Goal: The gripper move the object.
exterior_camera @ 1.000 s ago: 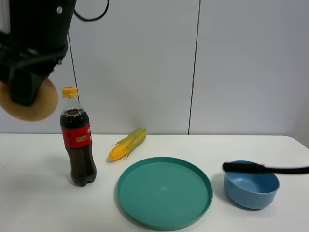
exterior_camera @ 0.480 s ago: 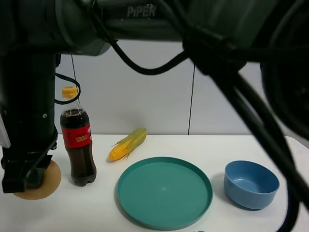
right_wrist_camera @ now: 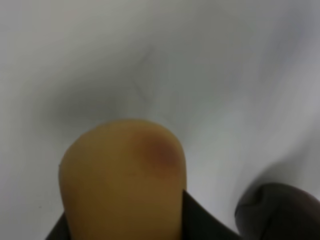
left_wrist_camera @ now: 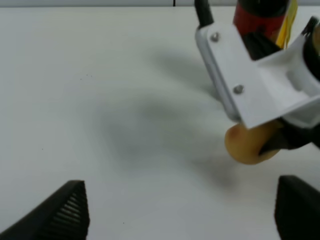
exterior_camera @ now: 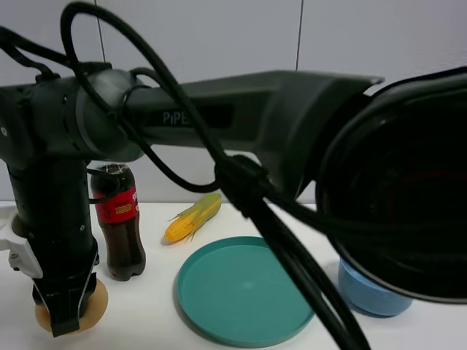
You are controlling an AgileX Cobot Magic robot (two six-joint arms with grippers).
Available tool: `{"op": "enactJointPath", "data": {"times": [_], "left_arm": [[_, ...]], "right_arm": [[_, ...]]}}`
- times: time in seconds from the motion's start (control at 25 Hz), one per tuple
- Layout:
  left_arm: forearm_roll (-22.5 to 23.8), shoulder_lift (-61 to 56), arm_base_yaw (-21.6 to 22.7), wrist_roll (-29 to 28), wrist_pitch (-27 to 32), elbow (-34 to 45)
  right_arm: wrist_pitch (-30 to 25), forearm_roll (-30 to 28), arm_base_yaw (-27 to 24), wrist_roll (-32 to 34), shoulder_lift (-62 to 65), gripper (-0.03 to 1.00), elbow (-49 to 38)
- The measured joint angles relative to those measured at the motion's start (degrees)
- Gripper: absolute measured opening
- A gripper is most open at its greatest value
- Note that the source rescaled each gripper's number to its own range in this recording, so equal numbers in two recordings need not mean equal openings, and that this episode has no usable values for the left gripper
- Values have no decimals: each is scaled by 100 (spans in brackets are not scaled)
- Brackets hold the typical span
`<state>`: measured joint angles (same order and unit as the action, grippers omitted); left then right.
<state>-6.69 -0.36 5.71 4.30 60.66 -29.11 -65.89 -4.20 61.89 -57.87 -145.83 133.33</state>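
Note:
The potato (exterior_camera: 99, 302), tan with a reddish-brown blotch, sits low at the table's front left, just left of the cola bottle (exterior_camera: 120, 226). My right gripper (exterior_camera: 64, 312) reaches across from the right and is shut on it. I cannot tell whether the potato touches the table. The right wrist view shows the potato (right_wrist_camera: 122, 180) close up between the jaws. The left wrist view shows the potato (left_wrist_camera: 249, 145) under the right gripper's white bracket (left_wrist_camera: 250, 85). My left gripper (left_wrist_camera: 180, 215) is open and empty, a little short of the potato.
A corn cob (exterior_camera: 193, 217) lies behind a teal plate (exterior_camera: 241, 292) at the table's middle. A blue bowl (exterior_camera: 365, 295) at the right is mostly hidden by the thick arm and cables (exterior_camera: 292, 109) crossing the exterior view. The bottle also shows in the left wrist view (left_wrist_camera: 260, 20).
My right arm has carried the potato down from high at the left to table level beside the bottle. The arm has swung close to the camera and now fills much of the view.

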Motion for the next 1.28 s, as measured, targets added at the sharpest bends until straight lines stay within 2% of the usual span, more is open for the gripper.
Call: {"op": "enactJointPath", "data": {"times": [0.16,0.36,0.4,0.48,0.6,0.72,0.96,1.28], "left_arm": [[0,0,0,0,0,0],[0,0,0,0,0,0],[0,0,0,0,0,0],[0,0,0,0,0,0],[0,0,0,0,0,0],[0,0,0,0,0,0],[0,0,0,0,0,0],[0,0,0,0,0,0]], "right_arm": [[79,-241,-43,-12,-110,0,-12],[84,-246,-77,-12,-225,1,-12],[84,-213,-77,-12,-230,5,-12],[84,-115,-83,-12,-240,20,-12],[84,-109,-83,-12,-240,54,-12],[84,-109,-83,-6,-235,67,-12],[73,-109,-83,-1,228,71,-12],[183,1,-83,99,1941,71,-12]]}}
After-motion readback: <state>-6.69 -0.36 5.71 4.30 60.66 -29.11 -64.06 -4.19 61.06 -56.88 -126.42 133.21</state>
